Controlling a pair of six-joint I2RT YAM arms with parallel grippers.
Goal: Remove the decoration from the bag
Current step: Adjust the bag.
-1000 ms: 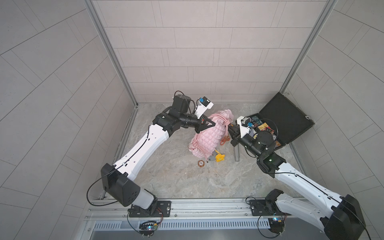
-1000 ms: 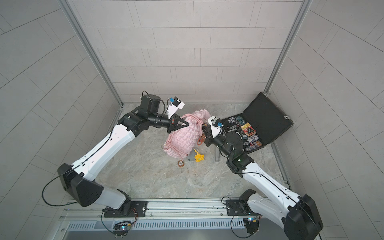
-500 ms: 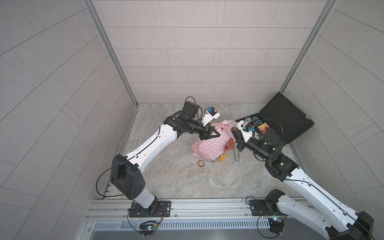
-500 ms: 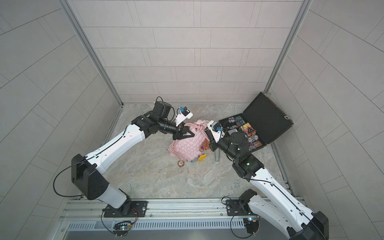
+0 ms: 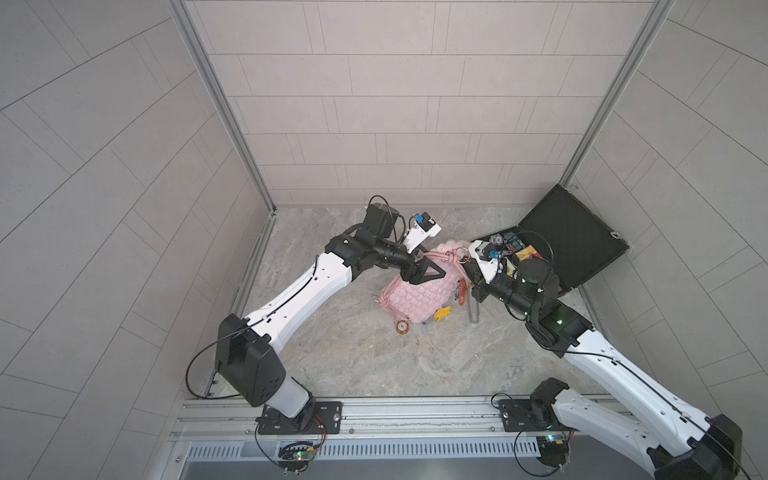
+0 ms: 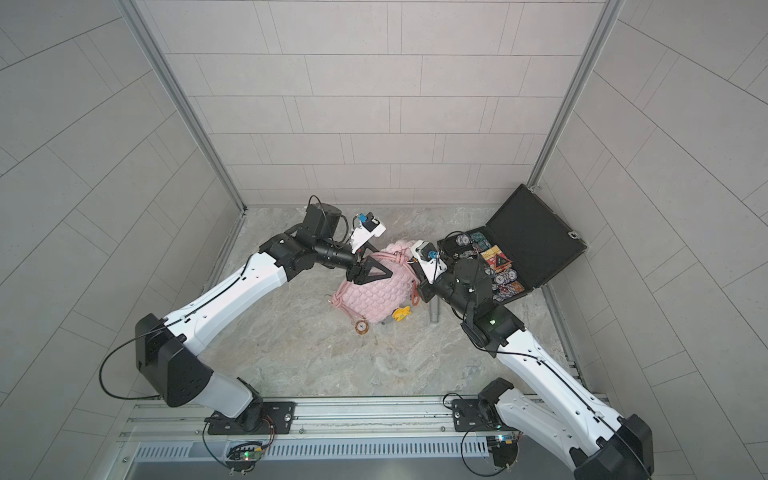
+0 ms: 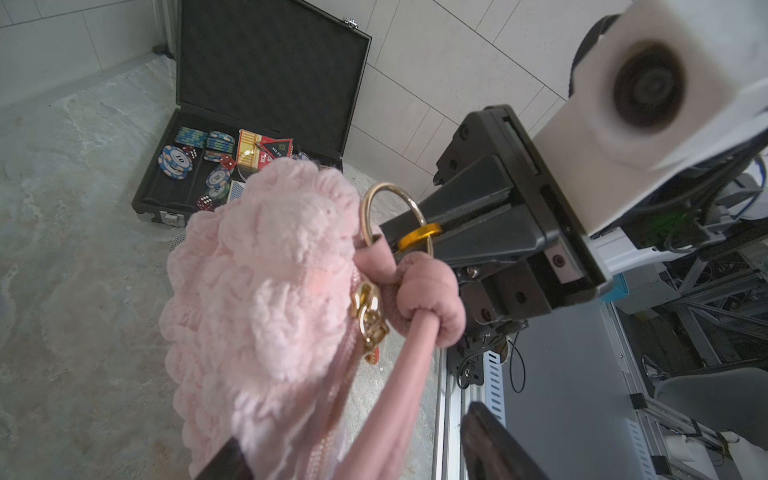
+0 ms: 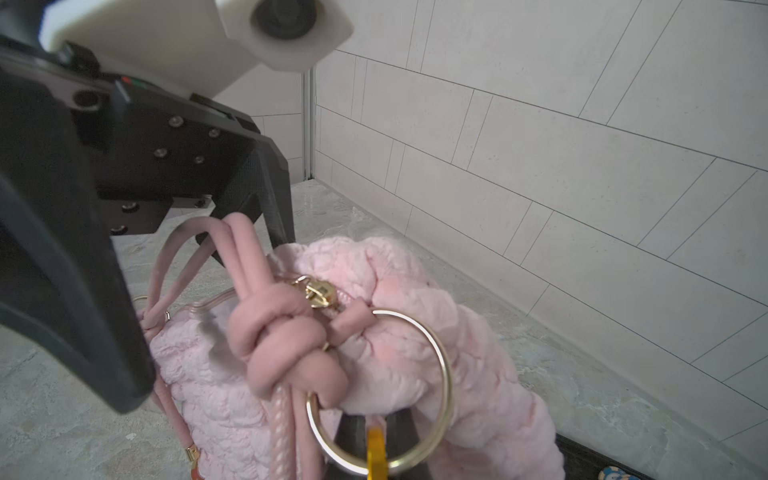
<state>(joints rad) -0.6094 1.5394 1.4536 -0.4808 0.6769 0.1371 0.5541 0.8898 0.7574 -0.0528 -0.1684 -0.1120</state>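
Plain only in wrist views: right gripper [image 7: 398, 232] clamped on orange clip [image 7: 417, 236] at gold ring [image 7: 390, 185]. In both top views: left gripper [image 5: 426, 272] spread over bag [image 5: 419, 299], mid-desk. Marbled desk [image 5: 374, 365], grey-tiled walls [image 5: 415, 124].

The marble floor [image 5: 365, 365] in front of the bag [image 5: 415, 295] lies open, bar a round charm [image 5: 402, 328] and a yellow charm [image 5: 442, 313] at its near edge. The strip between bag and back wall [image 5: 395, 174] is passable. The case side is crowded: right gripper [image 7: 395, 230] clamped on the orange clip [image 7: 417, 233], grey cylinder [image 5: 473, 312], open black case [image 5: 577, 237]. The left gripper [image 5: 430, 272], jaws spread, occupies the bag's top.
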